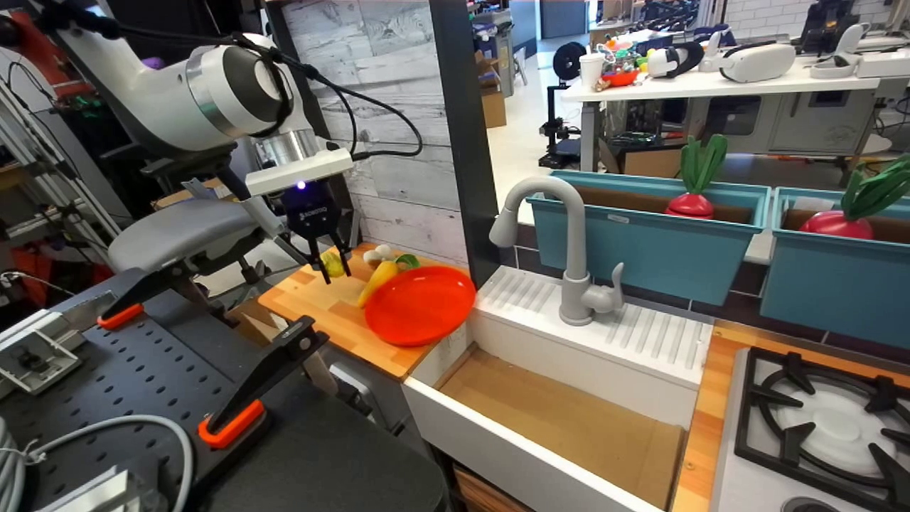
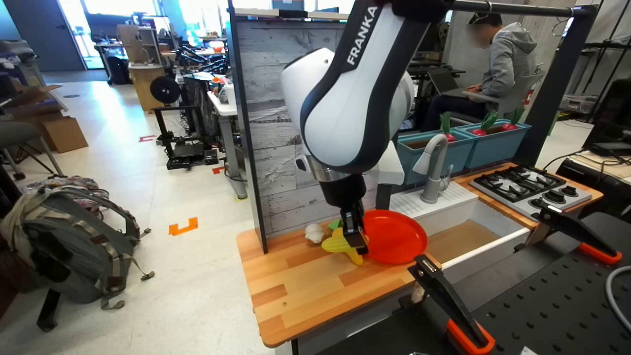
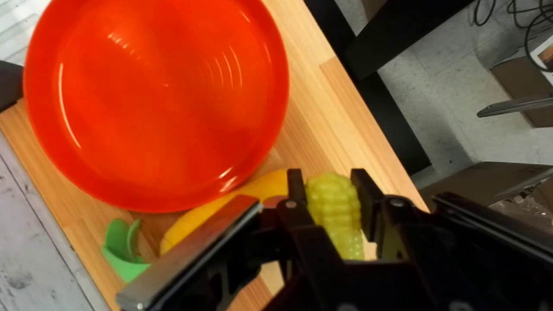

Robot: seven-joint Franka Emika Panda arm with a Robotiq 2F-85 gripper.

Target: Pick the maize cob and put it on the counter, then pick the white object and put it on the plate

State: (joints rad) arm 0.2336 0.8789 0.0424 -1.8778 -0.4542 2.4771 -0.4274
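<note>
The maize cob is yellow-green and sits between the fingers of my gripper. In the wrist view the cob touches both finger pads, so the gripper is shut on it. The cob appears held above the counter, with the gripper partly in front of it. The white object lies on the counter near the back wall; it also shows in an exterior view and is out of the wrist view. The orange-red plate lies beside the sink, bare inside.
A long yellow item touches the plate's rim, and a green leafy piece lies near it. A wall panel stands behind the counter. The white sink with a grey faucet adjoins it. Black clamps sit in front.
</note>
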